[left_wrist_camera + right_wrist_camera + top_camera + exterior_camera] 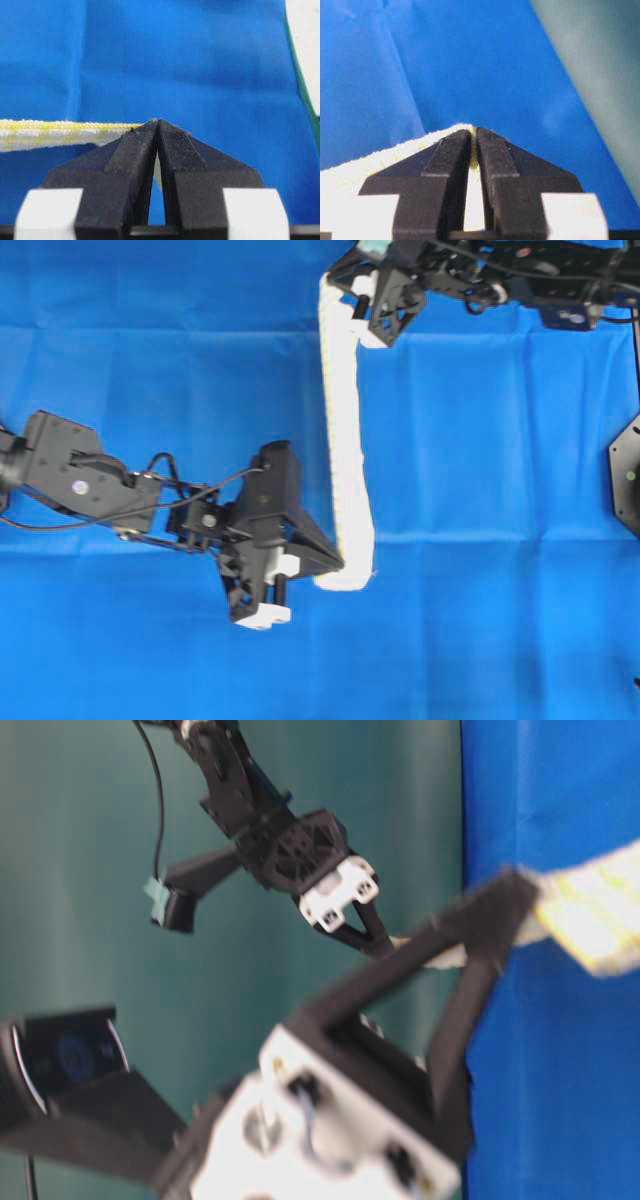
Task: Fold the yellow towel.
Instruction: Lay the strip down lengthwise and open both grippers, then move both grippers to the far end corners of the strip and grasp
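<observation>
Both my grippers are pinched tight on the towel (343, 430), one at each end, and it hangs stretched between them above the blue cloth (500, 490) that covers the table. From overhead the towel reads as a narrow pale band seen nearly edge-on, running from the top of the view, just right of the middle, down toward the lower middle, with a slight bend near its lower end. My left gripper (338, 562) comes in from the left side and its black fingers (135, 150) meet at the tips with the towel's lower corner caught between them; in my left wrist view the jaws form a closed wedge, and the yellow-and-white striped edge runs off to the left from the point where they meet. My right gripper (352, 302) reaches in from the top right and holds the upper corner; in my right wrist view the fingers (492, 155) stand nearly together with a thin line of cloth showing in the slit between them, and the rest of the towel spreads away to the lower left, pale against the blue. In the table-level view my left gripper fills the foreground, blurred, with a yellow-striped piece of towel at its tip on the right, and my right gripper sits farther back, higher up.
</observation>
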